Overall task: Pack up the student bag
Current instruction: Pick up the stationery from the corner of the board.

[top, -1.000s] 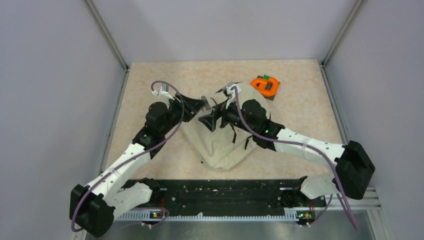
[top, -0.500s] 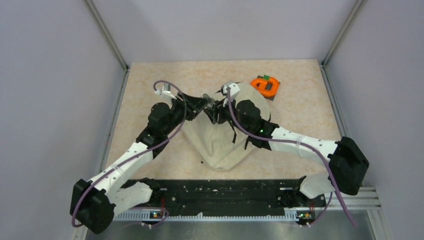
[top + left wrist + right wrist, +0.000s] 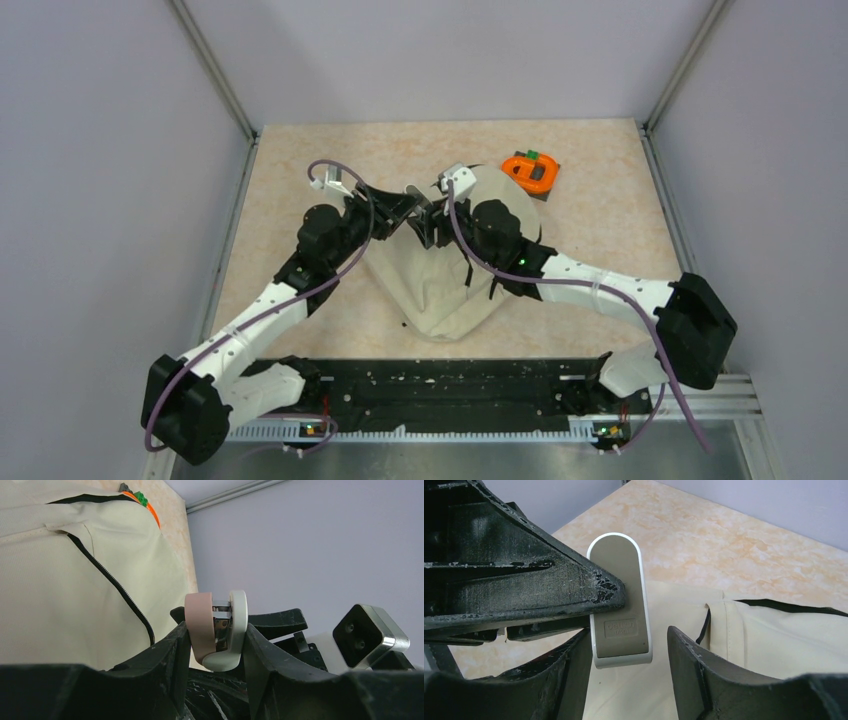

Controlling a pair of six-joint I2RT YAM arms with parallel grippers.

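Note:
The student bag (image 3: 440,290) is a cream fabric backpack with black zipper lines, lying mid-table; it also shows in the left wrist view (image 3: 65,580) and the right wrist view (image 3: 774,640). My left gripper (image 3: 408,207) (image 3: 215,630) is shut on a small beige-and-white stapler (image 3: 216,630), held above the bag's far end. My right gripper (image 3: 428,222) (image 3: 629,637) faces it with its jaws open on either side of the stapler's free end (image 3: 620,605). There is a gap on the stapler's right side.
An orange object with a green part (image 3: 530,170) lies on a dark item at the far right of the bag. Grey enclosure walls surround the table (image 3: 300,160). The arms' base rail (image 3: 440,395) runs along the near edge.
My right gripper has moved slightly farther, up to the stapler that my left gripper holds. My left gripper shifted slightly right. In the last half second almost nothing moved.

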